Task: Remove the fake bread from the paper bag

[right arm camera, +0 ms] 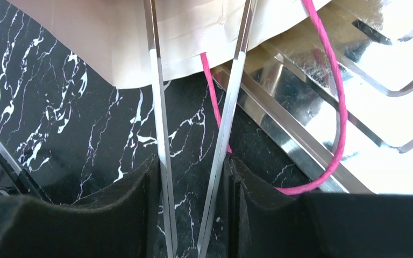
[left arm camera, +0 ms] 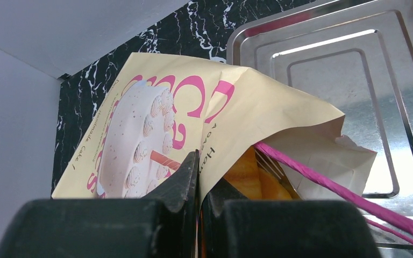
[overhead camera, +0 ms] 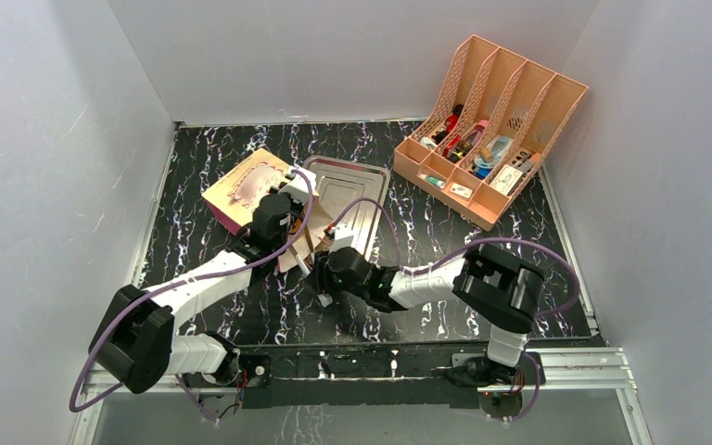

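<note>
Overhead, at far left, the paper bag (overhead camera: 246, 185) is lying on its side on the black marbled counter (overhead camera: 195, 148), its printed cake face turning upward and its mouth opening toward the right. The left arm (overhead camera: 206, 276) is stretching to that mouth, and the left jaws are pressing together on the upper paper edge, pinching it and holding it lifted. Beneath the lifted edge the fake bread (left arm camera: 247, 174) is showing as a glossy orange-gold surface inside the bag; which pieces are there cannot be told. A pink cord handle (left arm camera: 333, 184) is trailing out of the mouth over the steel tray (overhead camera: 352, 176), which is sitting just beside the bag, with the bag's open end reaching its left edge. The right arm (overhead camera: 426, 278) is stretching across from the right, and the right jaws are clamping a pair of metal tongs (right arm camera: 158, 107) by both blades, which are spreading apart toward the bag; their tips are lying outside the wrist view. At far right, a peach file rack (overhead camera: 496, 120) is standing at the counter's back corner, holding small items.
</note>
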Motion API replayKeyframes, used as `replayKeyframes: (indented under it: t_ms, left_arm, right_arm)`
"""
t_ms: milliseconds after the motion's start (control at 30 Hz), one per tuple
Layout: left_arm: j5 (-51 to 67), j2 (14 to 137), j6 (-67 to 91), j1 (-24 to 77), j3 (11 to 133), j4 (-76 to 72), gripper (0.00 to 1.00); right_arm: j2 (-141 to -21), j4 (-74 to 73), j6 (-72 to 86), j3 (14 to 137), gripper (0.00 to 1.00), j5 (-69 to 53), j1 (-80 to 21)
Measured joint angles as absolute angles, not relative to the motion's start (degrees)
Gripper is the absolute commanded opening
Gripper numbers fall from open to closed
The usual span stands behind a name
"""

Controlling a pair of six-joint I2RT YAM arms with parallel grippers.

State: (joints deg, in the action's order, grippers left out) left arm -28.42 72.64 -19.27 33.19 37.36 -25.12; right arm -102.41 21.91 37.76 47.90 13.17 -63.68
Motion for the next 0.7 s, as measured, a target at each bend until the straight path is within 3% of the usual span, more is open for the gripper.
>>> replayKeyframes:
  t_ms: [167,700]
  left_arm:
    - [-28.4,72.4,-19.25,33.19,37.36,-24.95,0.0]
    - [-28.1,71.81,-19.11,33.12,37.36,-22.13,0.0]
  right_arm:
    - [-99.81,18.81,37.74,47.94,0.19,12.75,-63.64]
    - [-102.76,4.36,35.44,60.03,0.39,6.87,-60.18]
